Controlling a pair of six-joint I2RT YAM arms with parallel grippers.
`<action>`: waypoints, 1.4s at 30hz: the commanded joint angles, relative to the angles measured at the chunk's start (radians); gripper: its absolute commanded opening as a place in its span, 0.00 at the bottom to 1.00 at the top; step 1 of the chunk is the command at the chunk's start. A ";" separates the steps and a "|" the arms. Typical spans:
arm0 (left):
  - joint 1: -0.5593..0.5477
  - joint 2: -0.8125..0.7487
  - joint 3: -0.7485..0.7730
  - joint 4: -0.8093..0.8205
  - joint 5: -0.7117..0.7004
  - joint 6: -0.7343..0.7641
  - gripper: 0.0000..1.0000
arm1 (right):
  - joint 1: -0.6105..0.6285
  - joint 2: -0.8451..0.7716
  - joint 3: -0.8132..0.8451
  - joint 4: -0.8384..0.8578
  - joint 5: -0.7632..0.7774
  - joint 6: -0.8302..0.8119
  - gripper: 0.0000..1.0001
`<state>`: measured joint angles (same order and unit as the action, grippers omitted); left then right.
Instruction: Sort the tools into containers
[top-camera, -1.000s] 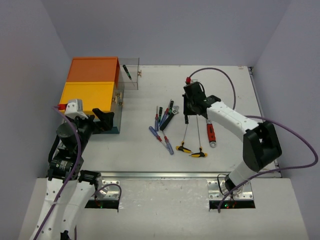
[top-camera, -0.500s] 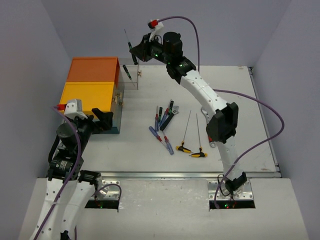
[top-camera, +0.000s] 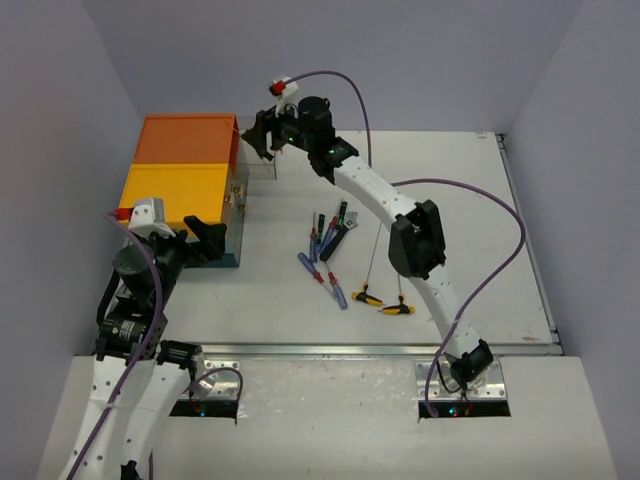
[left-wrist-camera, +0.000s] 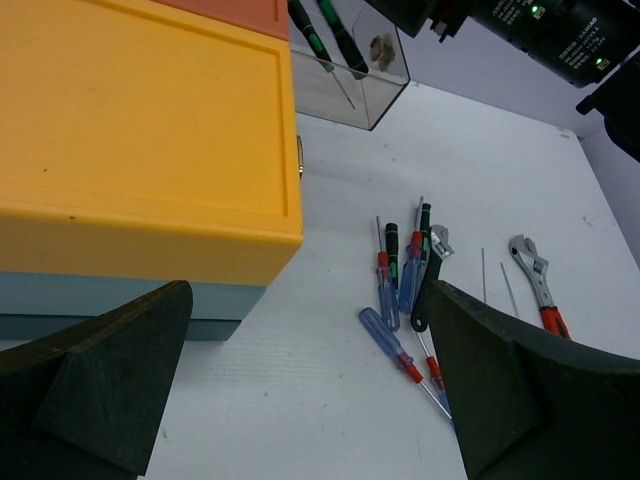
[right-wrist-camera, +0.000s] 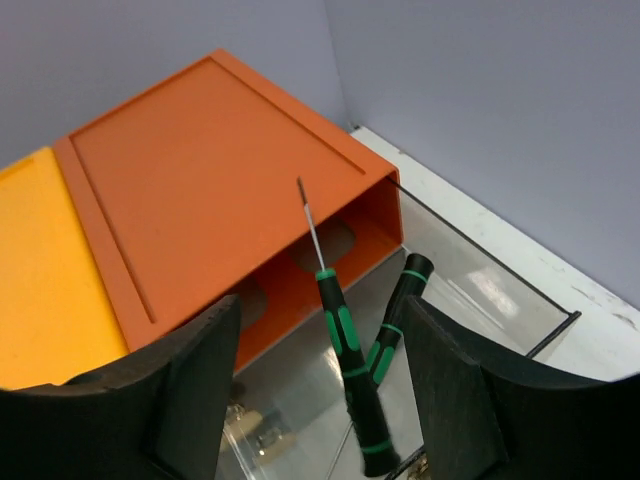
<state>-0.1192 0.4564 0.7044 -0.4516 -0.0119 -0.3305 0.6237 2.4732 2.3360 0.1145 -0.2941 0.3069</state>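
Note:
The containers are a teal unit (top-camera: 234, 252) with an orange top (top-camera: 187, 140) and a yellow top (top-camera: 175, 195). Its clear drawer (top-camera: 262, 158) is pulled out from under the orange top. My right gripper (top-camera: 262, 135) hovers over that drawer, open. A green-and-black screwdriver (right-wrist-camera: 345, 340) stands tilted between the fingers (right-wrist-camera: 190, 390), touching neither. A second one (right-wrist-camera: 395, 320) lies in the drawer (right-wrist-camera: 470, 290). My left gripper (left-wrist-camera: 310, 300) is open and empty beside the yellow top (left-wrist-camera: 140, 140). Blue screwdrivers (left-wrist-camera: 388, 300) and a black wrench (left-wrist-camera: 425, 290) lie loose on the table.
Two yellow T-handle hex keys (top-camera: 365, 296) lie right of the screwdriver cluster (top-camera: 328, 240). A red-handled wrench (left-wrist-camera: 535, 280) lies further right. My right arm (top-camera: 415, 240) stretches across the middle of the table. Grey walls close in the back and both sides.
My right arm swung from the loose tools up to the clear drawer with a green screwdriver. Its jaws have opened and let the screwdriver go. The left arm has not moved.

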 joint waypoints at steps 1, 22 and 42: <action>-0.010 0.002 -0.002 0.046 0.007 0.000 1.00 | 0.008 -0.153 -0.002 -0.057 0.056 -0.062 0.68; -0.011 -0.023 -0.003 0.047 0.003 -0.002 1.00 | -0.028 -0.548 -0.867 -0.383 0.822 0.383 0.47; -0.010 -0.018 -0.003 0.047 0.007 -0.001 1.00 | -0.097 -0.243 -0.623 -0.475 0.700 0.363 0.17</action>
<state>-0.1192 0.4400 0.6991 -0.4513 -0.0105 -0.3305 0.5217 2.2128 1.6775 -0.3539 0.3865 0.6594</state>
